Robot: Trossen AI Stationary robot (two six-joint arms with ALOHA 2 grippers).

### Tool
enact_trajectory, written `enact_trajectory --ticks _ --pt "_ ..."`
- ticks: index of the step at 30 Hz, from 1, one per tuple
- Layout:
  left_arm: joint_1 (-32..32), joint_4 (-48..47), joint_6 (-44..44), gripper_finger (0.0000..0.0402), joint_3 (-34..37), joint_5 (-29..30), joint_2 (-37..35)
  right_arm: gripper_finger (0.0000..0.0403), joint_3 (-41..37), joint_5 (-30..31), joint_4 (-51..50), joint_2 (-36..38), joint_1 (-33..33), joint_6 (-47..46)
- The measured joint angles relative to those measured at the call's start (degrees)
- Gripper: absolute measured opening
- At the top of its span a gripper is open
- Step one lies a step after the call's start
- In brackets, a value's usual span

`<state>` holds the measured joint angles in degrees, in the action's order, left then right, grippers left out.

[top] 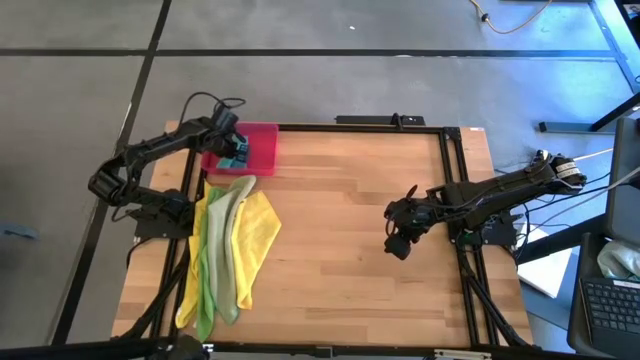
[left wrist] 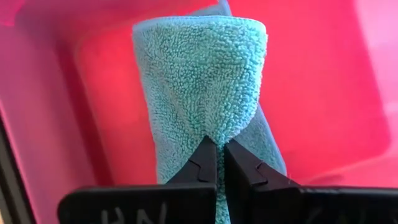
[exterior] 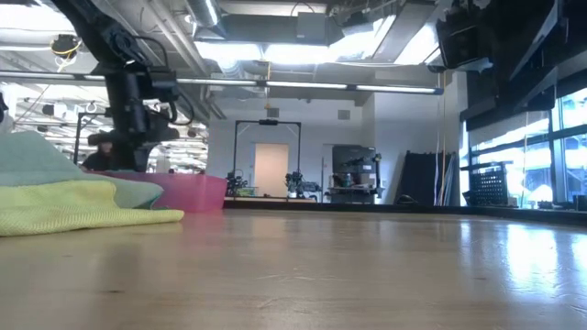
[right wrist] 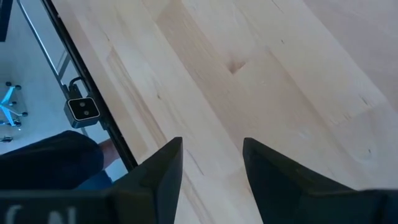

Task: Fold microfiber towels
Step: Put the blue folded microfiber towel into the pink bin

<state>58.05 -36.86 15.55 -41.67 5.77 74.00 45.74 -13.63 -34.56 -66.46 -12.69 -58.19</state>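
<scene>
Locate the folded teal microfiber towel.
The folded teal microfiber towel hangs pinched in the left gripper over the pink-red plastic tray, at the table's far-left corner.

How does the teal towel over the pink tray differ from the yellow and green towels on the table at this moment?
The teal towel is folded into a narrow strip; the yellow and green towels lie loose and overlapping in a heap. The teal towel is pinched by the shut left gripper over the pink tray; the heap rests on the wooden table, touched by neither gripper. The right gripper is open over bare wood. Both look like soft microfiber cloth.
</scene>
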Motion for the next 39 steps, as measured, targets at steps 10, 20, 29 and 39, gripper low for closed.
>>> enact_trajectory --ticks 10,20,29,39 --pt "-0.49 1.15 2.03 0.0076 0.0 2.28 0.0 0.0172 0.0 -1.2 0.11 0.0 0.0 -0.06" --pt "-0.62 5.54 10.29 0.0167 0.0 -1.53 -0.02 0.0172 0.0 -1.49 0.08 0.0 0.02 0.51" --pt "-2.78 7.84 11.12 0.0172 -0.35 -2.27 -0.02 0.0172 0.0 -1.49 0.25 0.0 0.02 1.48" --pt "-7.7 19.62 12.41 0.0168 -0.41 -0.43 0.53 0.0172 0.0 -1.11 0.52 0.0 0.0 0.8"
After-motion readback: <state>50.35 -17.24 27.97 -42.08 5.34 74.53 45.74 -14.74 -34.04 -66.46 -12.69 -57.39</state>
